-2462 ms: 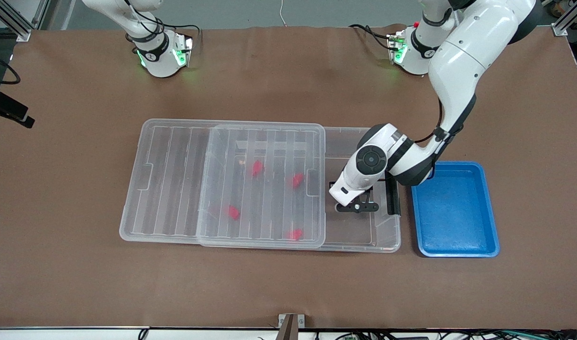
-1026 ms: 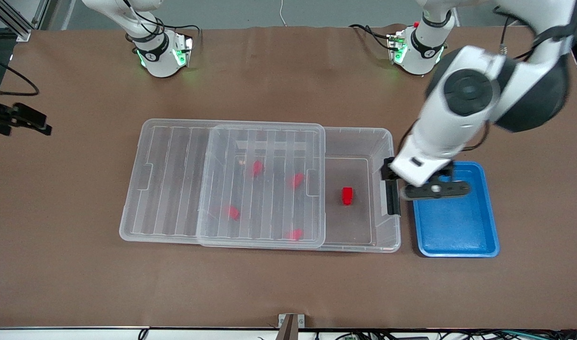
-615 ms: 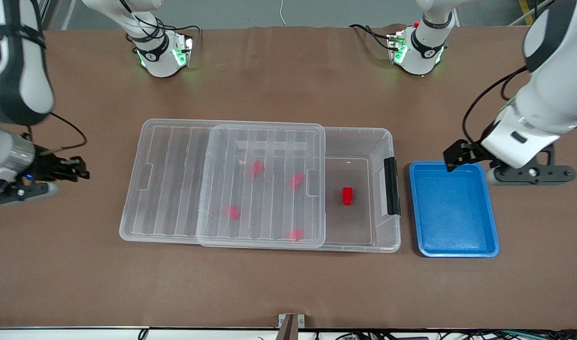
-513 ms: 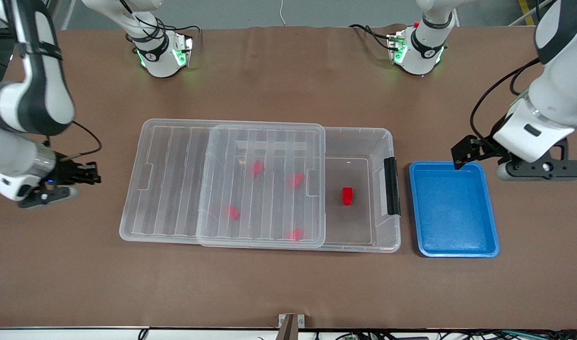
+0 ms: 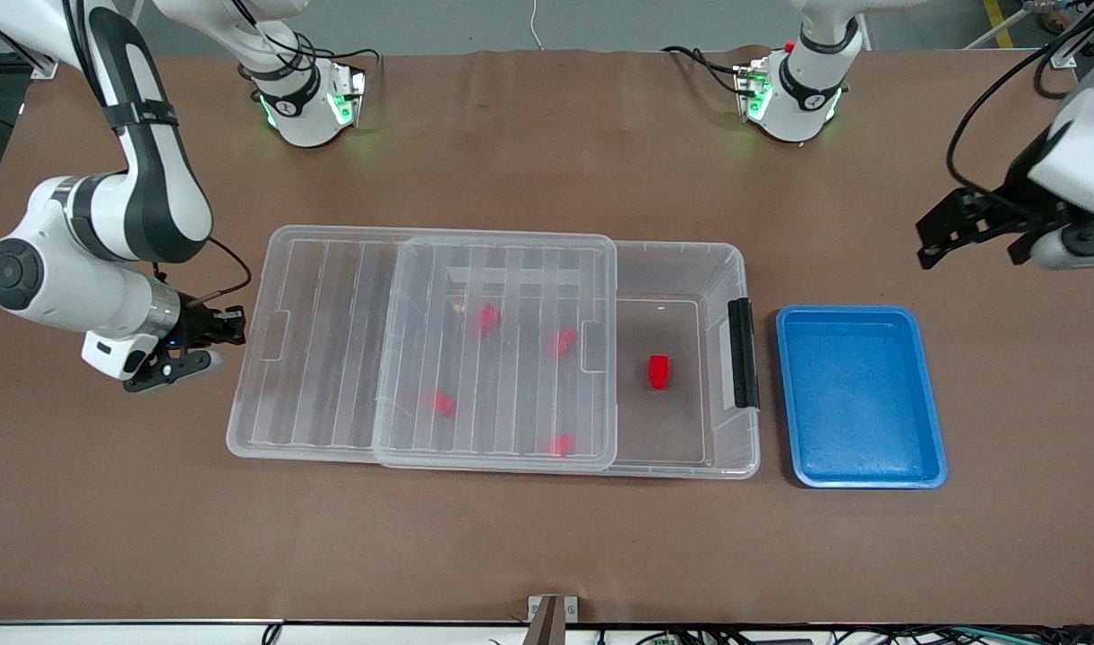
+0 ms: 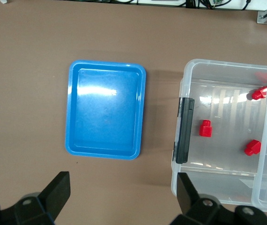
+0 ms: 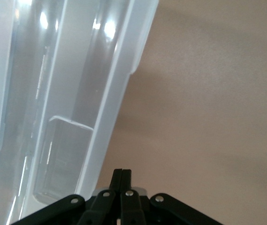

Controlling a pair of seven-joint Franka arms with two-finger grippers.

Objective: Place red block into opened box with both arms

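Your red block lies in the box's uncovered end. Right gripper, fingers clenched, sits beside the lid; left gripper, fingers released, hovers over the surface.

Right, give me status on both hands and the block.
Left hand open, above table by blue tray. Right hand shut, empty, at lid end. Red block in box. Nothing blocking.

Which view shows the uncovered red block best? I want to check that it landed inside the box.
The left wrist view: the red block lies on the floor of the box, beside the black latch. The front view shows it smaller; the right wrist view misses it.
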